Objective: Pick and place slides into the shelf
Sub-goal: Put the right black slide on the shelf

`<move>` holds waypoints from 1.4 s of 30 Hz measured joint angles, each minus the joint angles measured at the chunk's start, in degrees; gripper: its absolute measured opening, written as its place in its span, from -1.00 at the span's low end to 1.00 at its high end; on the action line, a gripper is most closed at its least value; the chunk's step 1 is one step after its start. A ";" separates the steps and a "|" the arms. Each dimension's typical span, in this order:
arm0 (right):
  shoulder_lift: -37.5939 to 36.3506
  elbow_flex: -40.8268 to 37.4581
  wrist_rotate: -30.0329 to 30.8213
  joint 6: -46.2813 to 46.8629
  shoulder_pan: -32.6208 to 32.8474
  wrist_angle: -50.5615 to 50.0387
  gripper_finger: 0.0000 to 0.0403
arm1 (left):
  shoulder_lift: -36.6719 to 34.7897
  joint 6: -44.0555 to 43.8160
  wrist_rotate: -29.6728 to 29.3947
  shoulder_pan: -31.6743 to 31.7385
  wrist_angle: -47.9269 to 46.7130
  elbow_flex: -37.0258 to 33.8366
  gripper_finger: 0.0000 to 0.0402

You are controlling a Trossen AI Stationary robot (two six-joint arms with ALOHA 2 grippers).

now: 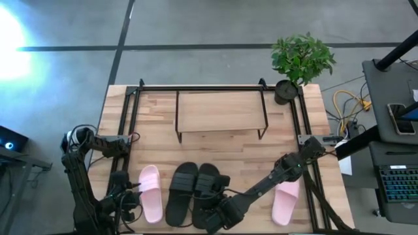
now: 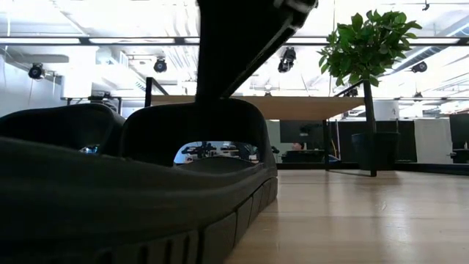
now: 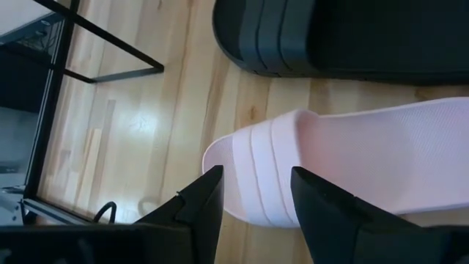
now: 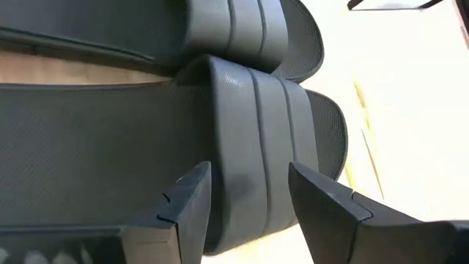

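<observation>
Two black slides (image 1: 181,194) (image 1: 208,185) lie side by side, soles down, near the table's near edge. One pink slide (image 1: 150,192) lies to their left and another (image 1: 286,201) to their right, partly under my right arm. The shelf (image 1: 221,112) stands toward the far edge, with nothing on it. My left gripper (image 3: 256,202) is open over the left pink slide's (image 3: 352,161) strap end. My right gripper (image 4: 245,194) is open, its fingers on either side of the right black slide's strap (image 4: 256,125). In the low view the black slides (image 2: 146,183) fill the foreground.
A potted plant (image 1: 300,62) stands at the table's far right corner, beside the shelf. A thin black metal frame (image 1: 134,111) runs along the table's left, far and right sides. Bare wood lies between the slides and the shelf. A desk with a keyboard (image 1: 398,183) stands to the right, off the table.
</observation>
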 joint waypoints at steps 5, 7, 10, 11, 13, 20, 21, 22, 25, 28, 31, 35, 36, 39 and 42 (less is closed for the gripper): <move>0.07 -2.48 -0.09 -1.97 -1.25 2.58 -0.13 | 0.00 0.01 -0.03 0.02 0.01 -0.11 -0.27; 0.07 -3.09 -0.10 -1.89 -1.62 2.69 -0.13 | 0.00 0.02 -0.04 0.04 0.02 -0.11 -0.27; 0.07 -3.76 -0.03 -2.32 -2.02 2.70 -0.13 | 0.00 0.02 -0.08 0.09 0.02 -0.13 -0.27; 0.07 -3.94 0.07 -2.57 -2.17 2.68 -0.13 | 0.00 0.02 -0.08 0.09 0.02 -0.14 -0.27; 0.07 -4.14 1.26 -3.53 -2.34 2.41 -0.13 | 0.00 0.02 -0.11 0.13 0.02 -0.15 -0.27; 0.09 -4.24 5.54 -4.55 -3.22 1.63 -0.25 | 0.00 0.02 -0.15 0.31 0.02 -0.20 -0.27; 0.09 -4.26 5.48 -4.55 -3.42 1.63 -0.31 | 0.00 0.02 -0.13 0.38 0.02 -0.24 -0.27; 0.09 -4.26 5.36 -4.55 -3.56 1.63 -0.37 | 0.00 0.02 -0.13 0.43 0.02 -0.24 -0.27; 0.09 -4.26 4.31 -4.53 -3.93 1.57 -0.61 | 0.00 0.03 -0.13 0.48 0.02 -0.24 -0.27; 0.09 -4.26 4.27 -4.55 -4.09 1.55 -0.85 | 0.00 0.04 -0.13 0.46 0.02 -0.24 -0.27; -0.05 -4.15 4.35 -4.55 -4.17 1.19 -0.92 | 0.00 0.04 -0.13 0.48 0.02 -0.24 -0.27; -0.13 -0.73 4.21 -3.34 -3.60 -2.93 -0.93 | 0.00 0.04 -0.13 0.48 0.02 -0.24 -0.27; -0.24 0.71 4.79 -3.11 -3.25 -4.33 -0.93 | 0.00 0.04 -0.13 0.48 0.02 -0.24 -0.27; -2.69 1.69 9.44 -3.26 -1.30 -6.40 -0.93 | -0.04 -1.08 -0.08 0.70 0.02 -0.24 -0.27; -5.34 1.89 12.90 -3.04 0.29 -8.33 -0.93 | -0.16 -1.46 -0.07 1.04 0.03 -0.24 -0.27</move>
